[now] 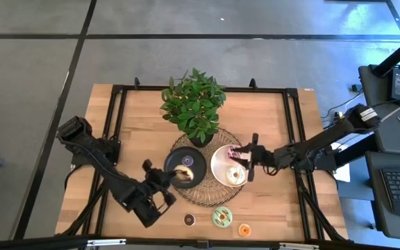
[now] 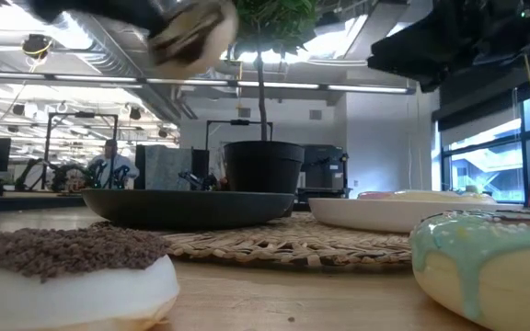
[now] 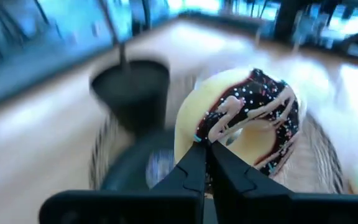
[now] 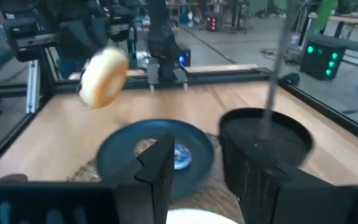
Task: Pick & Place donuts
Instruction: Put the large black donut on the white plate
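High view shows one wooden table [image 1: 269,201], one leafy potted plant [image 1: 194,104], one round woven mat [image 1: 203,196], one black plate [image 1: 198,157], one white plate [image 1: 219,167] and seven donuts. Left gripper [image 1: 177,174] fingers pinch a chocolate-drizzled donut [image 1: 182,172] above the black plate. Right gripper [image 1: 240,158] fingers, over the white plate: empty.

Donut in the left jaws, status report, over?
Left gripper shut on chocolate-iced donut, above black plate. Right gripper over white plate. Nothing blocking.
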